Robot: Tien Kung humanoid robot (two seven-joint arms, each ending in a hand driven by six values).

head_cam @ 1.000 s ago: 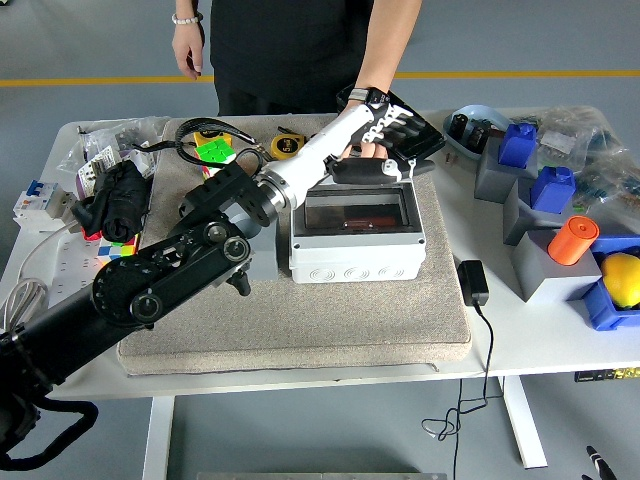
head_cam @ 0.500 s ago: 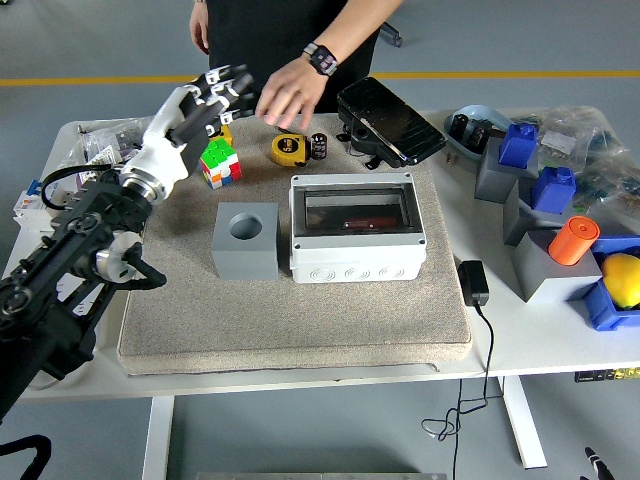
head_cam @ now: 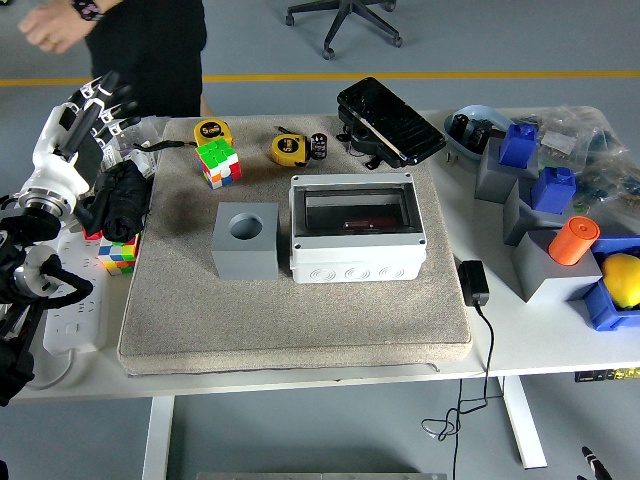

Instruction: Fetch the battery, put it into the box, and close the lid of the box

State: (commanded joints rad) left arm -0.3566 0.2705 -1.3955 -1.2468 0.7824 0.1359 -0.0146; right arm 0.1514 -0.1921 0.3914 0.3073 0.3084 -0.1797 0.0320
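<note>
The white box [head_cam: 355, 255] with a clear lid [head_cam: 354, 212] stands in the middle of the beige mat [head_cam: 290, 320]. The lid lies flat on the box, and something dark red shows through it. A small black cylindrical battery [head_cam: 319, 146] stands behind the box, next to a yellow tape measure [head_cam: 287, 149]. My left hand [head_cam: 88, 108] is raised at the far left edge, well away from the box, with its fingers spread and holding nothing. My right arm is out of view except for the fingertips at the bottom right corner.
A grey block with a round hole [head_cam: 245, 241] stands left of the box. A Rubik's cube [head_cam: 219, 162], a second tape measure [head_cam: 213, 131] and a black device [head_cam: 391, 121] lie behind. Blue and grey bins [head_cam: 545, 200] crowd the right. A person's hand [head_cam: 50, 27] is at top left.
My left arm has pulled back from over the box to the far left edge. The person's hand has left the table's back and moved to the top left.
</note>
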